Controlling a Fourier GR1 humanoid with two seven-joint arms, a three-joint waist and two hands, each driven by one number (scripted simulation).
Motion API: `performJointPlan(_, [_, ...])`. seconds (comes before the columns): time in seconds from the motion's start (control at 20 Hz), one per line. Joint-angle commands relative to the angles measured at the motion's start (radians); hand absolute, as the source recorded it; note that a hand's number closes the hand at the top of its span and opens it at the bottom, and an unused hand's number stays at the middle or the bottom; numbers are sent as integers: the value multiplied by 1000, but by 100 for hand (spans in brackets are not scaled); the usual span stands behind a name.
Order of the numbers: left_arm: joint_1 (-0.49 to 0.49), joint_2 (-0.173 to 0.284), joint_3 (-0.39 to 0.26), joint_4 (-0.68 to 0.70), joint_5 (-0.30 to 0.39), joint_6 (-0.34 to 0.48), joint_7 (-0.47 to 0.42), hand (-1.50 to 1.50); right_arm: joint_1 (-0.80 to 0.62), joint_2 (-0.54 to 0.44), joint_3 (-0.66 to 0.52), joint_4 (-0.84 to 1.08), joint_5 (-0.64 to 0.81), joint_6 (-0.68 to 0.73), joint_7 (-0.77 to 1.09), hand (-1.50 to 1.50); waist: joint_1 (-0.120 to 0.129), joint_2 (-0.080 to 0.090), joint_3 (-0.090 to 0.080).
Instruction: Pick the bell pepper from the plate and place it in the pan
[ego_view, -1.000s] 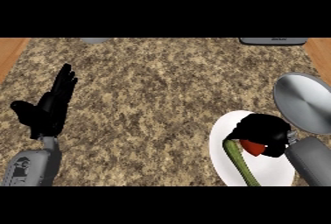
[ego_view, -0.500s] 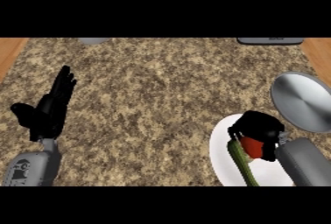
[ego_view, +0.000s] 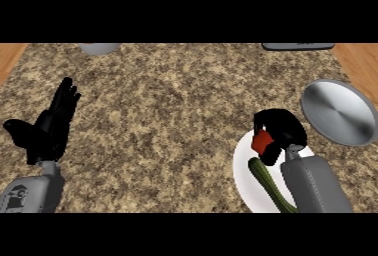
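Note:
My right hand (ego_view: 281, 131) is curled round the red bell pepper (ego_view: 261, 141), and it hangs over the upper part of the white plate (ego_view: 248, 165) at the lower right. A separate green cucumber lies on the plate. The round grey pan (ego_view: 339, 111) lies to the upper right of that hand, apart from it. At the left edge my left hand (ego_view: 46, 131) rests open with its fingers pointing up.
A grey object (ego_view: 100, 48) shows at the counter's far edge on the left. A dark grey object (ego_view: 299, 46) sits at the far right edge. Wooden strips border the speckled counter on both sides.
My right hand has lifted with the bell pepper and moved slightly up and to the left over the plate. The left hand has stayed where it was.

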Motion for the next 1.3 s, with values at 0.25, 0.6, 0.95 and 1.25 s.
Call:
performJointPlan(0.25, [-24, -3, -4, 4, 2, -4, 12, 0, -41, 103, 89, -387, 71, -205, 495, 150, 28, 9, 6])
performJointPlan(0.6, [-69, 6, 2, 13, 2, -8, 24, 0, -72, 104, 1, -480, 39, -283, 573, 150, 42, 19, 7])
performJointPlan(0.95, [-13, -30, -44, -43, -25, 2, 14, 0, -135, -41, -335, -394, -217, -350, 412, 150, 47, 22, 8])
performJointPlan(1.25, [-28, -31, -27, 29, -27, -2, -46, 0, -105, -215, -468, -134, -264, -453, 198, 150, 49, 24, 7])
